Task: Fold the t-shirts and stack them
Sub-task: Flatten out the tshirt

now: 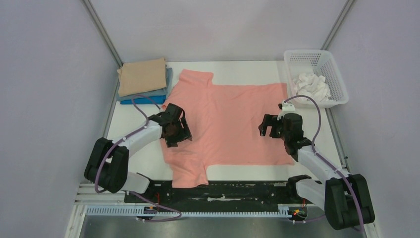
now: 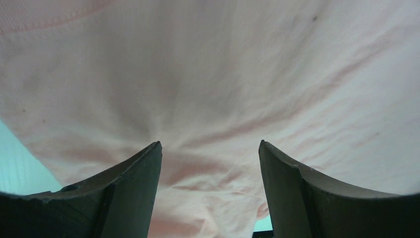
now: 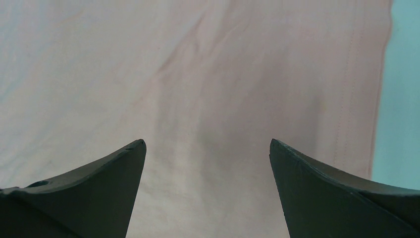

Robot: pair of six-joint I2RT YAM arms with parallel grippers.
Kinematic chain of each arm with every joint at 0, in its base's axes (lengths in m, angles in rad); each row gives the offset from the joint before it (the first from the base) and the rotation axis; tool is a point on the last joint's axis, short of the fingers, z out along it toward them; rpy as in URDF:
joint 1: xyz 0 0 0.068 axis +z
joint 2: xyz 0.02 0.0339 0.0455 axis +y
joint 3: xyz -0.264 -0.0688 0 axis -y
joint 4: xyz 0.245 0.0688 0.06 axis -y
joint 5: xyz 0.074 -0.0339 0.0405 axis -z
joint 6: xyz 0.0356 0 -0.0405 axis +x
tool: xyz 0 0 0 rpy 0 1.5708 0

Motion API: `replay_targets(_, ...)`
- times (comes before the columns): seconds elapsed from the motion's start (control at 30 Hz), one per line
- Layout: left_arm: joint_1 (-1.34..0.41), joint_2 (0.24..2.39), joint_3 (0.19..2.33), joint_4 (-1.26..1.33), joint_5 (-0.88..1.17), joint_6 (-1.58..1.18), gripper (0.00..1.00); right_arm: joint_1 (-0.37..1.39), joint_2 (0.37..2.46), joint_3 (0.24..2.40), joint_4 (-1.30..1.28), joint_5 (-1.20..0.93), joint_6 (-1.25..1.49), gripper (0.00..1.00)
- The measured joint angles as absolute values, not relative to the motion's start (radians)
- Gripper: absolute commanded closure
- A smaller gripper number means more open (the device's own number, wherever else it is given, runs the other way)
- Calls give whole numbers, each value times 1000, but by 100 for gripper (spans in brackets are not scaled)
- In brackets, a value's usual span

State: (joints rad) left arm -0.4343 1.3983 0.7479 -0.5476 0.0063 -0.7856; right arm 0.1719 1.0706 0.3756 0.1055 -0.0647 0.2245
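A salmon-pink t-shirt [image 1: 228,119] lies spread flat across the middle of the table, one sleeve toward the back and one toward the front edge. At the back left sits a stack of folded t-shirts: a tan one [image 1: 142,77] on top, then a grey-blue one [image 1: 167,85], with a bright blue one [image 1: 143,100] at the bottom. My left gripper [image 1: 177,130] is over the pink shirt's left side. It stands open [image 2: 210,143], with wrinkled pink cloth [image 2: 223,74] under and between its fingers. My right gripper [image 1: 268,127] hovers open [image 3: 207,140] over smooth pink cloth [image 3: 198,74] near the shirt's right hem.
A white mesh basket [image 1: 331,74] holding a crumpled white cloth [image 1: 311,85] stands at the back right. Grey walls enclose the table on three sides. A black rail runs along the front edge between the arm bases. Bare table [image 3: 402,99] shows just right of the hem.
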Motion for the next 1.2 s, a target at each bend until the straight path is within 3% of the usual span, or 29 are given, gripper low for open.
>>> replay_targets(0.27, -434, 1516, 986, -579, -56, -770, 22, 172, 1064, 379, 115, -53, 224, 2)
replay_targets(0.63, -404, 1879, 1237, -551, -55, -732, 22, 172, 1317, 466, 165, -68, 227, 2)
replay_targets(1.2, -309, 2083, 1532, -588, -13, -687, 22, 171, 1591, 663, 240, 44, 270, 2)
